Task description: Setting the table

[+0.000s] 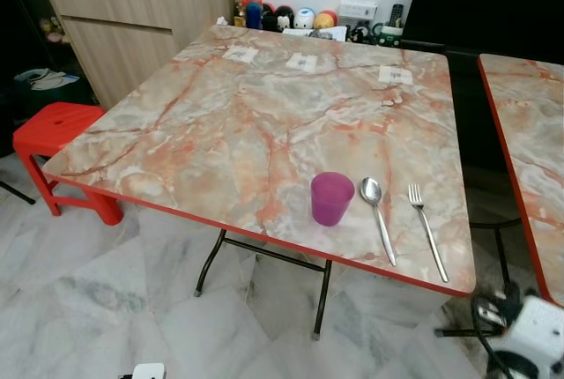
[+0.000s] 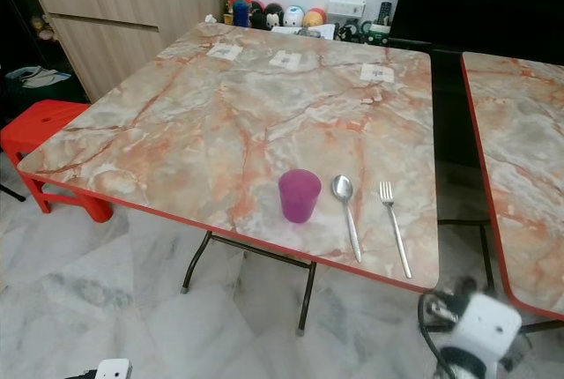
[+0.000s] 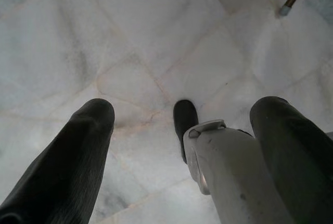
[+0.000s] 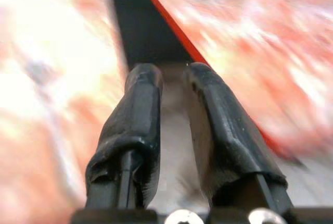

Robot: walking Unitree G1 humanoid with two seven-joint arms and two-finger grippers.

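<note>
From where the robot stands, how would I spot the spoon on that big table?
Find the marble-patterned table with the red edge, then look along its near edge toward the right. Three things lie in a row there: a purple cup, the spoon, and a fork. The spoon is the middle one, with a rounded bowl, whereas the fork has tines.

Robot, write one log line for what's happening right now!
table: purple cup, spoon, fork in row | left gripper: open, over floor | right gripper: empty
</note>
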